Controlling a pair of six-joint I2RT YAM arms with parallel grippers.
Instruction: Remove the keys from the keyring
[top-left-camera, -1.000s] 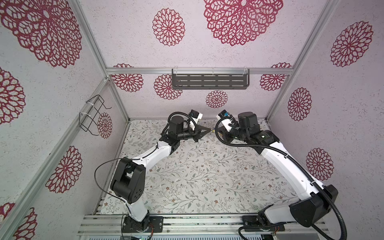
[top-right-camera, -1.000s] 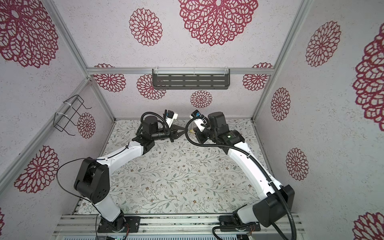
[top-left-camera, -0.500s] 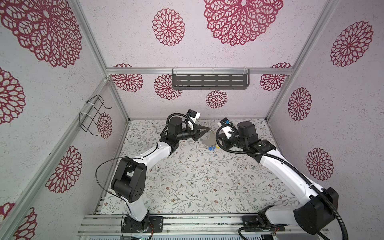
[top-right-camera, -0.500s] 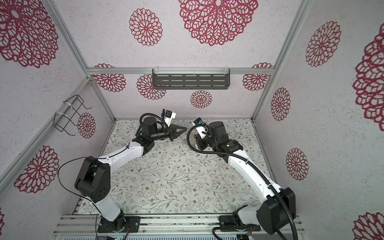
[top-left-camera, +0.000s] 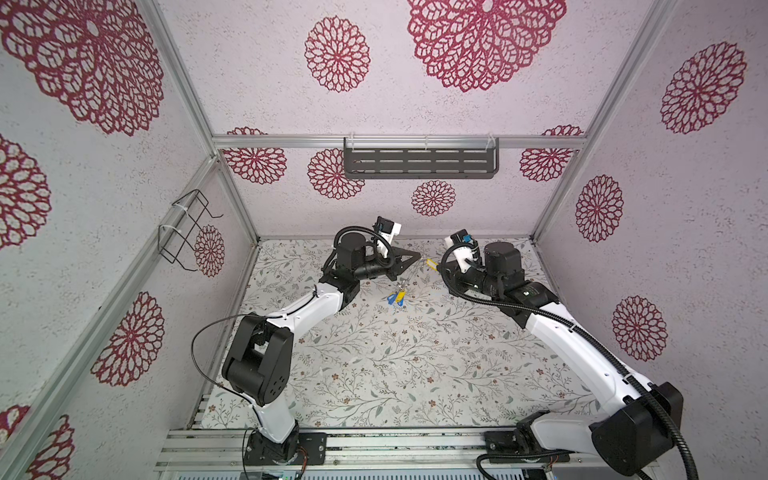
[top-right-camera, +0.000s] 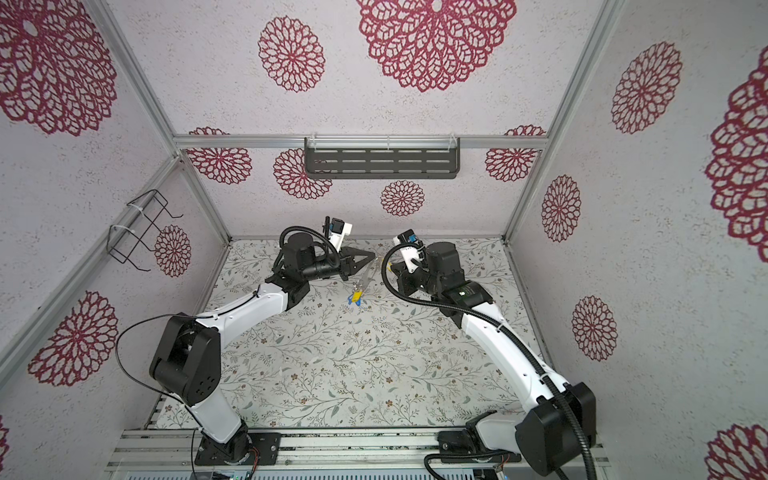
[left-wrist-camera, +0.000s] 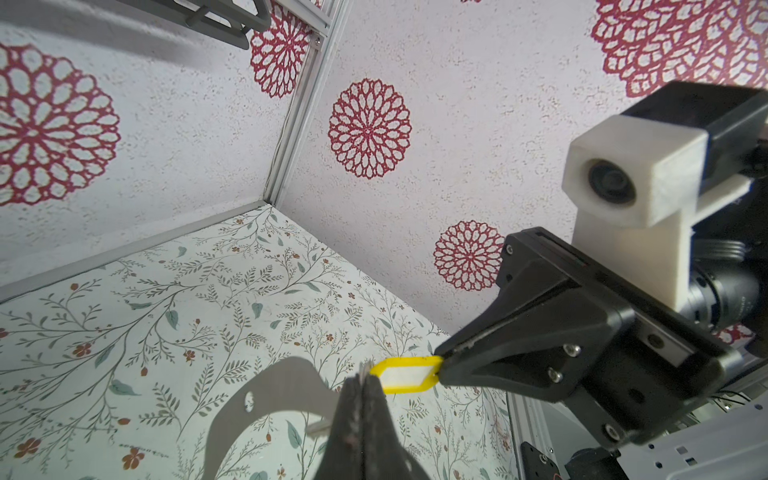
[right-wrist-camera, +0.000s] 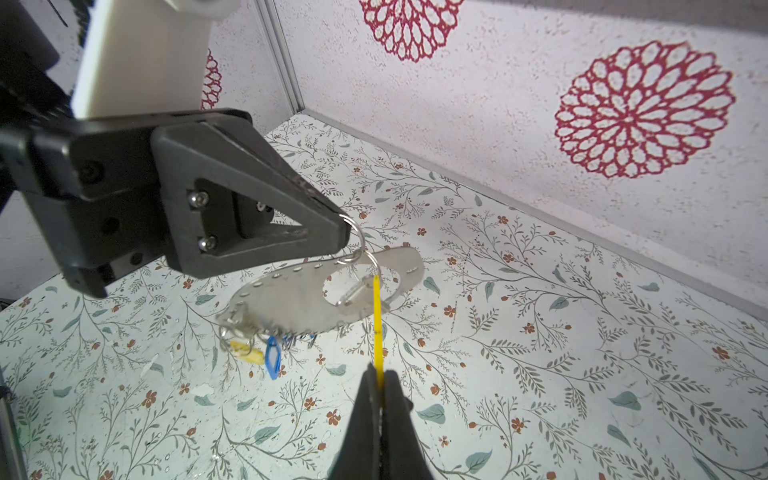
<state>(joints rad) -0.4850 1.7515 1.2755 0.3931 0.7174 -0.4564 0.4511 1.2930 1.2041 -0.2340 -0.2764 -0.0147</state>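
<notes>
Left claw: the left claw (right-wrist-camera: 344, 235) is pressing its tips together on a silver split ring (right-wrist-camera: 354, 232) beside the keyring's upper end. The same tips are showing at the lower edge of the left wrist view (left-wrist-camera: 365, 380).
Right claw: the right claw (right-wrist-camera: 376, 384) is clamping on one end of a yellow key tag (right-wrist-camera: 377, 316), which is showing edge-on in the right wrist view. In the left wrist view the tag (left-wrist-camera: 409, 374) is showing its white label window.
Keyring: the keyring (right-wrist-camera: 291, 299) is hanging tilted in the air below the left claw, above the flowered worktop (right-wrist-camera: 540, 332). In a top view it is appearing as a thin grey edge (top-left-camera: 409, 276) between the two claws.
Held tag: it is running in a straight line from the right claw to the small rings at the keyring's upper end.
Other keys: blue and yellow keys (right-wrist-camera: 266, 353) are dangling in a bunch from the keyring's lower end (top-left-camera: 397, 298). Whether they are touching the worktop cannot be told.
Place: both claws are facing each other near the back wall, about mid-width of the worktop.
</notes>
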